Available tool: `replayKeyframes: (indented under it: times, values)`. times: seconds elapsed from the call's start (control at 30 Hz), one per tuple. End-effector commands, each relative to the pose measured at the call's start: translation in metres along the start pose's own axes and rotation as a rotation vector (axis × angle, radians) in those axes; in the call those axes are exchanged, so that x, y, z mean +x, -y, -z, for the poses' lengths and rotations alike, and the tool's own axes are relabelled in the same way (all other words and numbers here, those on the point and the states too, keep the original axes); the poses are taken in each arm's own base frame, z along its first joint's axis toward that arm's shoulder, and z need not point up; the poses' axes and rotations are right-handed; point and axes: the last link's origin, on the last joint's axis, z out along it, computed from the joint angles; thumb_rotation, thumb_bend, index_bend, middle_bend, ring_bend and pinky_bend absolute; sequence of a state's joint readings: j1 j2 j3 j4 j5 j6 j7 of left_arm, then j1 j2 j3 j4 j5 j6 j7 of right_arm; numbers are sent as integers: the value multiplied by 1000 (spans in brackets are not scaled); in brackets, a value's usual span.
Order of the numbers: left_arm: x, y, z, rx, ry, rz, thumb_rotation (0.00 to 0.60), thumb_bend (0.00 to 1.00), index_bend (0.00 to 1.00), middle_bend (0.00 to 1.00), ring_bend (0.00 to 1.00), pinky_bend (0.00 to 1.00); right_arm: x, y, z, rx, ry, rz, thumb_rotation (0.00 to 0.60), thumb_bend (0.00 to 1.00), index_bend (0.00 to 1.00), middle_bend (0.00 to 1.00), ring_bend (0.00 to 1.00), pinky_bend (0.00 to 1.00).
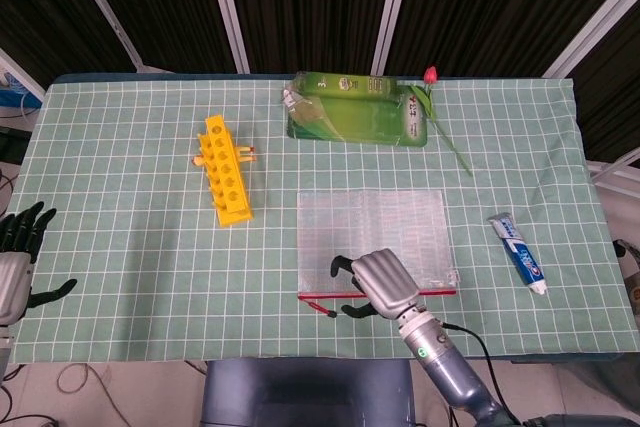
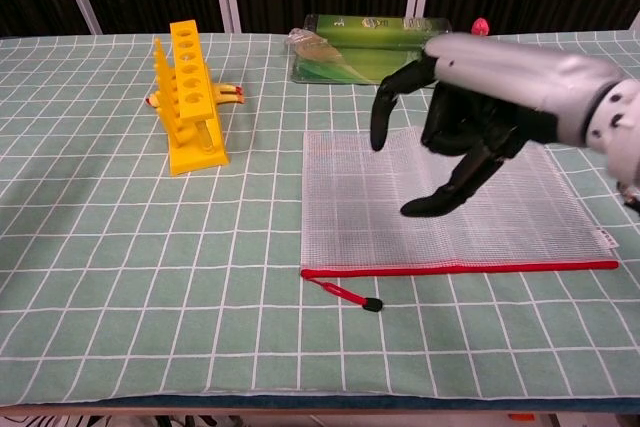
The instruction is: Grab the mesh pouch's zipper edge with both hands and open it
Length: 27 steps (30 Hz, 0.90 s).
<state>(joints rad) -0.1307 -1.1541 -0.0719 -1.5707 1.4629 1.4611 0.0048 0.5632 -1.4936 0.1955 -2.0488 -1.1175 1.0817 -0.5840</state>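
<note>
The clear mesh pouch lies flat in the middle of the table. Its red zipper edge faces the near side, and the black pull tab hangs off its left end. My right hand hovers over the middle of that near edge with fingers partly curled and nothing in it. In the chest view the same right hand floats above the pouch, well clear of the zipper and tab. My left hand sits at the table's left edge, fingers apart and empty.
A yellow tube rack stands left of the pouch. A green packet and a red-headed flower lie at the back. A toothpaste tube rests to the right of the pouch. Checked green cloth covers the table.
</note>
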Motion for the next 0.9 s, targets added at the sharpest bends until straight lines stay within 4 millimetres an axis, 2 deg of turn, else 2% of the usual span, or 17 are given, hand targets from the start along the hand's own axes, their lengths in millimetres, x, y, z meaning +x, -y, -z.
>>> replayKeyframes:
  times: [0.03, 0.27, 0.43, 0.9]
  values:
    - [0, 0, 0, 1, 2, -1, 600, 10, 0, 0, 0, 0, -17, 8, -10, -10, 29, 7, 600, 257, 473, 1000, 1000, 984]
    - [-1, 0, -1, 5, 11, 2, 600, 10, 0, 0, 0, 0, -46, 11, -21, -58, 69, -9, 600, 318, 480, 1000, 1000, 984]
    - [-1, 0, -1, 1, 17, 1, 600, 10, 0, 0, 0, 0, -69, 0, -24, -125, 100, -26, 600, 356, 482, 1000, 1000, 984]
    - [-1, 1, -1, 2, 20, 8, 600, 11, 0, 0, 0, 0, -94, 2, -26, -150, 124, -46, 600, 366, 516, 1000, 1000, 984]
